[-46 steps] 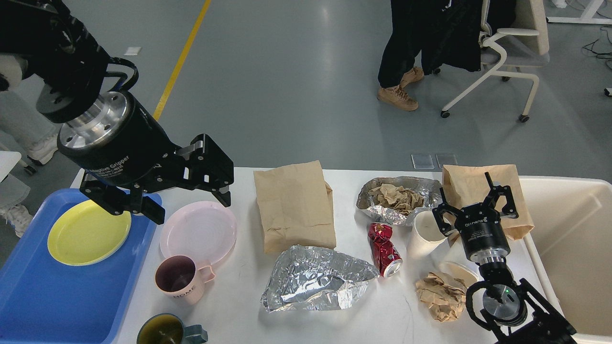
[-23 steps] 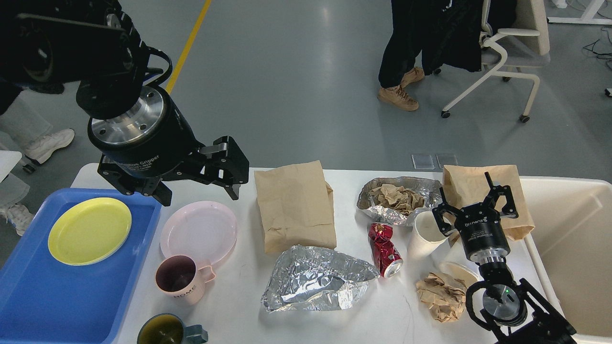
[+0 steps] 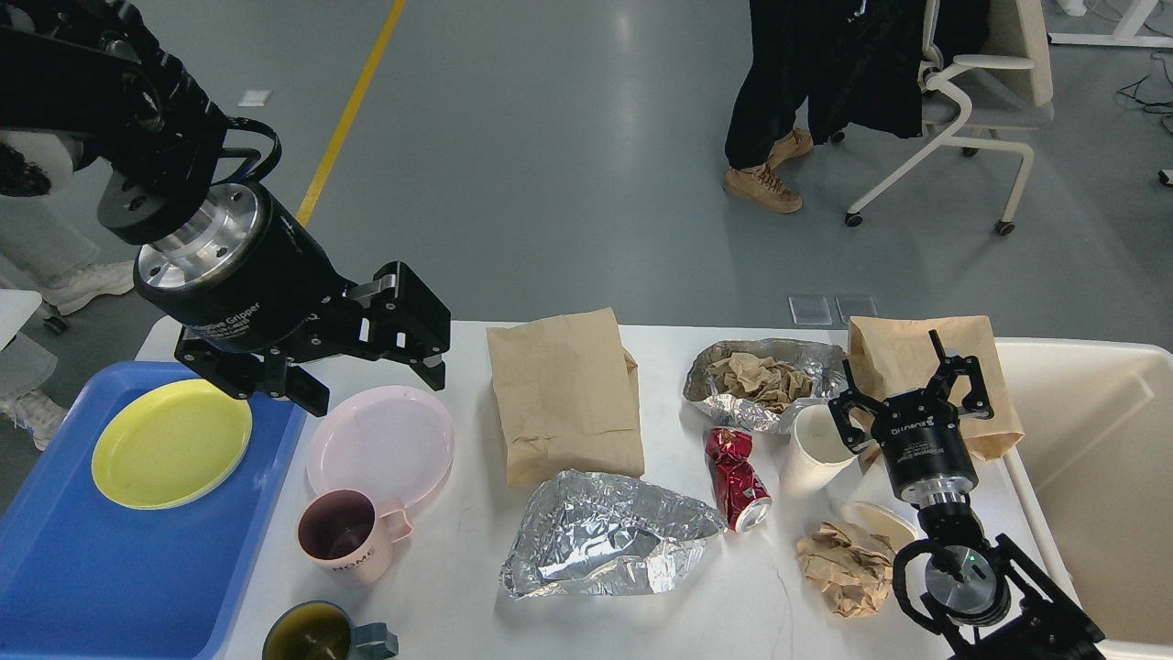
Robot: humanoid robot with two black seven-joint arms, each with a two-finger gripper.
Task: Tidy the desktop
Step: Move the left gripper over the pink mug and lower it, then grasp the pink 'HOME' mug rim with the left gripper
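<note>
On the white, smooth worktop (image 3: 458, 559), nearest to the view, a dark green mug (image 3: 323, 634) and a pink mug (image 3: 348, 533) are seen, with crumpled foil (image 3: 605, 541) and a ball of brown paper (image 3: 848, 568) to the right. Farther on lies a round pink plate (image 3: 380, 446), just beside the blue tray (image 3: 82, 568) that holds a yellow plate (image 3: 171, 443). The left gripper (image 3: 371, 380) hangs over the far rim of the pink plate, its jaws apart and empty. The right gripper (image 3: 912, 390), also with jaws apart, is placed beside a white paper cup (image 3: 811, 449), well apart from the plate, so the left arm is judged the nearer one.
</note>
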